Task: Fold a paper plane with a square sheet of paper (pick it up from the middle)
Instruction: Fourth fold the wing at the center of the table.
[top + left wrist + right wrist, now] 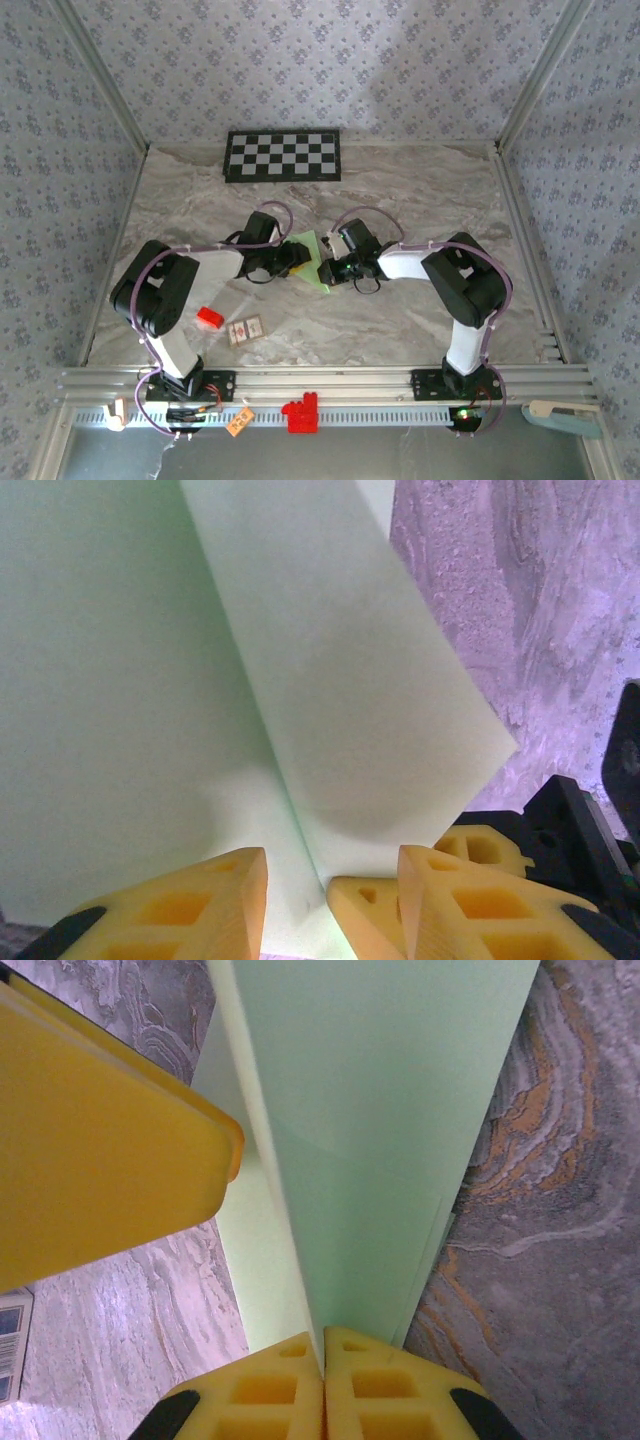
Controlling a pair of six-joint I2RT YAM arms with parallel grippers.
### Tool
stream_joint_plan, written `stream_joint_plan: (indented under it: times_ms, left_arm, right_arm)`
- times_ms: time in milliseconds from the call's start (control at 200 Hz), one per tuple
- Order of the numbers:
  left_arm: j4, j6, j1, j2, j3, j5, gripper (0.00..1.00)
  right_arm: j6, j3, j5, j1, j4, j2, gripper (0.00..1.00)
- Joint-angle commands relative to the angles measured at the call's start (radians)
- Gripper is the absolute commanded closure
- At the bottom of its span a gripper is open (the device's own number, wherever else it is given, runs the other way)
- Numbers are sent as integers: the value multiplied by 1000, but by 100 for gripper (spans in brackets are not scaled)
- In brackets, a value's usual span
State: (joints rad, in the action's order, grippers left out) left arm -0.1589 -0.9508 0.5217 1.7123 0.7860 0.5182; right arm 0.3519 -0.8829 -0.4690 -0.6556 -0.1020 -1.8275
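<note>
Aluminium rail (330,383) runs along the near edge, where both arms are bolted. Beyond it the marbled table (420,190) takes up most of the room, with the checkerboard panel (283,155) flat at its far side. At the table's middle the two arms meet, and the green paper (306,246), partly folded, sits between them, seemingly resting on the surface. The right gripper (323,1345) is closed tight on the folded edge, its fingers pressed together over the crease. The left gripper (332,858) has its jaws partway apart, with the paper in the gap but not pinched, as far as I can see. A red block (208,319) and a printed card (245,329) lie well apart to the left.

With one pinch holding it, I'd worry the thin sheet twists and the flap springs open. The fingertips are also close enough to knock each other. The paper's long axis follows the crease, slanting from far-left to near-right when seen from above. Which end is the nose I cannot tell.
</note>
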Motion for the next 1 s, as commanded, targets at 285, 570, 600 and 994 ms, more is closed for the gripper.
stream_joint_plan:
  times_ms: [285,570,600,994]
  left_arm:
    - [41,14,-6,54,43,2,57]
    - [220,25,1,81,89,-72,54]
    - [243,29,2,87,96,-81,54]
    - [351,37,13,154,140,-122,54]
  right_arm:
    - [15,16,-12,12,48,-32,90]
    - [19,3,-27,13,69,-2,85]
    - [21,1,-27,14,73,6,83]
    - [59,5,-39,22,99,82,77]
